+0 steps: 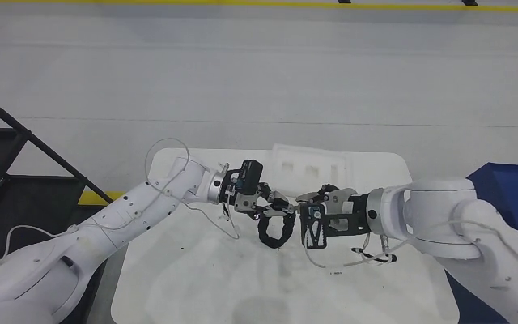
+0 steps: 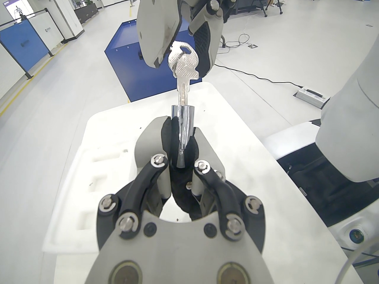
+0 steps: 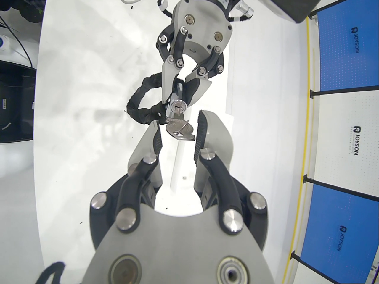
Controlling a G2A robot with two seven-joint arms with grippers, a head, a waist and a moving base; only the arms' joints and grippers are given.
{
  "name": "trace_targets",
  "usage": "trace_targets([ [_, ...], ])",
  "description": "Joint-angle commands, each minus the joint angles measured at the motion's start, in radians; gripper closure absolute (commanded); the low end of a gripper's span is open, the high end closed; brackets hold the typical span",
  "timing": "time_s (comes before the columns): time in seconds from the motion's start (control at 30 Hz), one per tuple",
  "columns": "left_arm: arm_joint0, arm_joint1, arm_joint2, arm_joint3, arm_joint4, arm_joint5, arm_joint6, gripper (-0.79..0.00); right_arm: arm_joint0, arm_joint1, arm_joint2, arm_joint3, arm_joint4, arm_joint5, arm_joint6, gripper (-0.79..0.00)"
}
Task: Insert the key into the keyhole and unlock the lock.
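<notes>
Above the white tabletop (image 1: 186, 275) the two arms meet head-on, so key (image 2: 184, 66) and keyhole (image 3: 178, 107) share one line. The left gripper (image 2: 180, 130) has its fingers clamped on the lock (image 2: 183, 118), chrome barrel aimed at the other arm to steady it. The right gripper (image 3: 179, 124) holds its fingers spread either side of the key, whose blade sits in the keyhole, seemingly placed to close and turn it

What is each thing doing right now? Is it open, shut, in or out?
key: blade in the keyhole, head sticking out.
lock: held by its shiny end; unlocked or not, can't tell.
left gripper: shut on the lock.
right gripper: open, around the key's head.
</notes>
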Motion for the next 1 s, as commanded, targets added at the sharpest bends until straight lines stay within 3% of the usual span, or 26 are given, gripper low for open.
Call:
trace_targets([
  [0.0,-0.005,-0.001,0.009,-0.001,-0.001,0.000,0.002,0.000,-0.002,0.001,0.001,-0.002,-0.004,0.001,-0.003,-0.191],
  [0.07,-0.010,-0.002,0.017,-0.001,-0.003,0.000,0.004,0.000,-0.005,0.001,0.002,-0.003,-0.007,0.003,-0.006,-0.139],
  [0.13,-0.016,-0.003,0.024,0.001,-0.003,0.000,0.008,0.000,-0.007,0.002,0.002,-0.002,-0.005,0.004,-0.009,-0.037],
  [0.2,-0.020,-0.004,0.029,0.004,-0.004,0.000,0.011,0.000,-0.010,0.003,0.003,0.001,0.001,0.011,-0.009,0.000],
  [0.97,-0.037,-0.008,0.045,0.022,0.011,0.000,0.030,0.000,-0.009,0.000,0.001,0.093,0.285,0.198,0.042,0.000],
])
